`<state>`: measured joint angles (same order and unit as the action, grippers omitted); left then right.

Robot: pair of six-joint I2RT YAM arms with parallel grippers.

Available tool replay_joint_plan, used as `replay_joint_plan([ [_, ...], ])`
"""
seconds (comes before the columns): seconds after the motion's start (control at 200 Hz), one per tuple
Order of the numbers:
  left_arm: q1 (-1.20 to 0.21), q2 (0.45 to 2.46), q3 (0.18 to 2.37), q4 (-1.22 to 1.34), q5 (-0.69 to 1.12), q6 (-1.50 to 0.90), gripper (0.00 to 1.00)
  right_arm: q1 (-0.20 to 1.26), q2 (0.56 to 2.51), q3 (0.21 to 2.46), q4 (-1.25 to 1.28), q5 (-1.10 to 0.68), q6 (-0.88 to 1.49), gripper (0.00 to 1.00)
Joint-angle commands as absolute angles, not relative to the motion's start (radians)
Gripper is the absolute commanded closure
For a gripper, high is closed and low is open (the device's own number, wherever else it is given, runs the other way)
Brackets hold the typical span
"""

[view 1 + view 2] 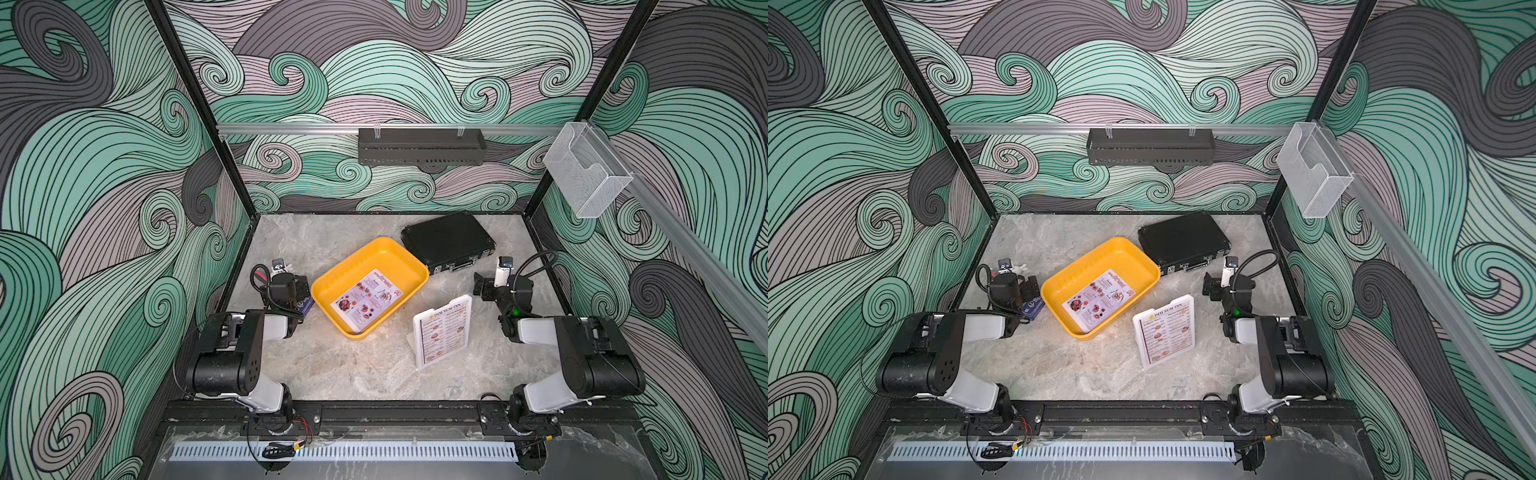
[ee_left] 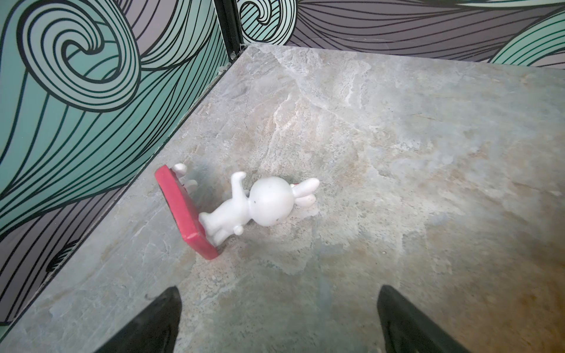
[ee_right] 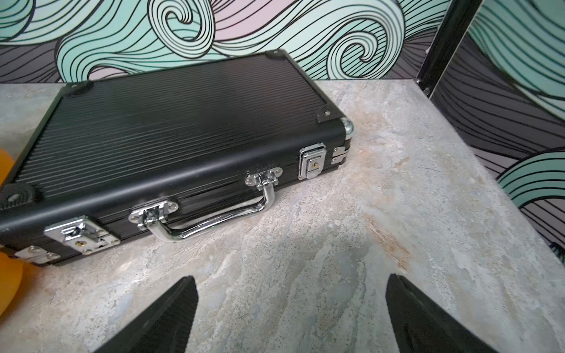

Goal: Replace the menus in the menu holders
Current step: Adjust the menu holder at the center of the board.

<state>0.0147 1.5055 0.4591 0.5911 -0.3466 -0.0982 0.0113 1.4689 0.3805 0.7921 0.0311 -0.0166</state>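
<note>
- Left gripper (image 2: 278,288) gaped wide and empty near a toppled rabbit figurine (image 2: 263,201).
- Right gripper (image 3: 290,276) gaped likewise, empty, facing a black case (image 3: 183,128).
- DIM SUM INN menu (image 1: 444,332) stood in the menu holder (image 1: 417,340); SPECIAL MENU (image 1: 368,301) lay in the yellow tray (image 1: 374,245).

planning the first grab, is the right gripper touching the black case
Apart: right wrist view shows bare table between the right gripper and the black case.
</note>
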Motion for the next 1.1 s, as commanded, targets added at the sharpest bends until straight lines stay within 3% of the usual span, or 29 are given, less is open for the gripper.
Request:
replay_joint_plan([
  [0.0,0.011,1.376,0.6,0.339,-0.375,-0.13,0.02,0.014,1.279,0.394,0.644,0.094,0.012,0.01],
  [0.11,0.011,1.287,0.708,0.093,-0.366,-0.214,0.02,0.014,1.122,0.478,0.353,0.159,0.154,0.01],
  [0.19,0.01,1.232,0.77,-0.064,-0.322,-0.296,0.01,0.007,1.063,0.544,0.16,0.247,0.42,0.01],
  [0.315,0.009,1.132,0.82,-0.229,-0.198,-0.389,0.04,-0.012,0.995,0.574,0.06,0.06,0.572,0.01],
  [0.44,0.009,1.026,0.809,-0.255,0.005,-0.395,0.08,0.015,0.959,0.653,-0.209,0.049,0.7,0.01],
  [0.61,-0.017,0.957,0.833,-0.306,0.205,-0.478,0.15,0.159,0.925,0.802,-0.746,0.281,0.773,0.01],
  [0.711,-0.067,0.956,0.871,-0.357,0.303,-0.476,0.17,0.215,0.897,0.853,-1.002,0.372,0.867,0.01],
  [0.841,-0.186,0.959,0.911,-0.383,0.37,-0.472,0.21,0.241,0.922,0.922,-1.313,0.363,0.976,0.01],
  [0.956,-0.309,0.98,0.938,-0.373,0.373,-0.47,0.22,0.28,0.912,0.952,-1.438,0.3,0.972,0.01],
  [1.091,-0.394,1.023,0.949,-0.324,0.398,-0.514,0.22,0.346,0.831,0.922,-1.35,0.164,0.874,0.03],
])
